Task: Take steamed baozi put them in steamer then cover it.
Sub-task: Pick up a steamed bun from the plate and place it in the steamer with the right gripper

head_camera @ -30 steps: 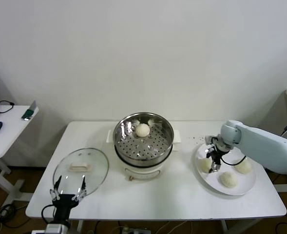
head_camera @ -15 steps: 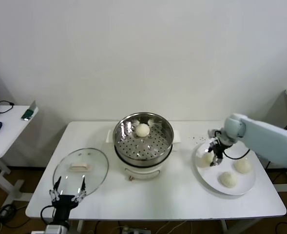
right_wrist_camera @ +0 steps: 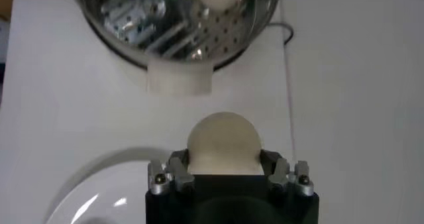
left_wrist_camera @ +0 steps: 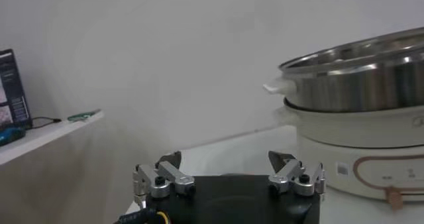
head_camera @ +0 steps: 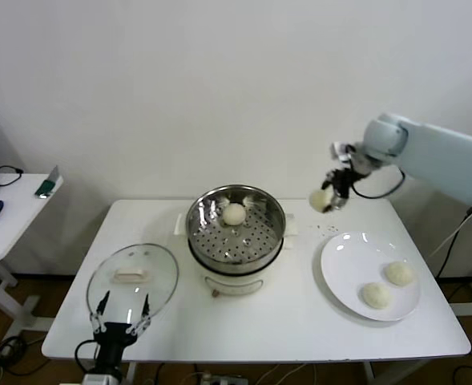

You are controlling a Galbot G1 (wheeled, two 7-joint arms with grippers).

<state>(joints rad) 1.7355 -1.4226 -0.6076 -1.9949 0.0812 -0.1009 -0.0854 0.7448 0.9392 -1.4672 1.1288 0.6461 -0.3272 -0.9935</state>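
One bun [head_camera: 320, 199] has been lifted off plate [head_camera: 340, 281], clamped in R gripper [head_camera: 330, 196], near steamer [head_camera: 236, 233]; L gripper [head_camera: 121, 322] idle, jaws apart.

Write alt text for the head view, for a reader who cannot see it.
The right gripper holds a baozi in the air between the white plate, where two more buns lie, and the open steamer, which already holds one. The glass cover lies on the table, with the open left gripper beside it.
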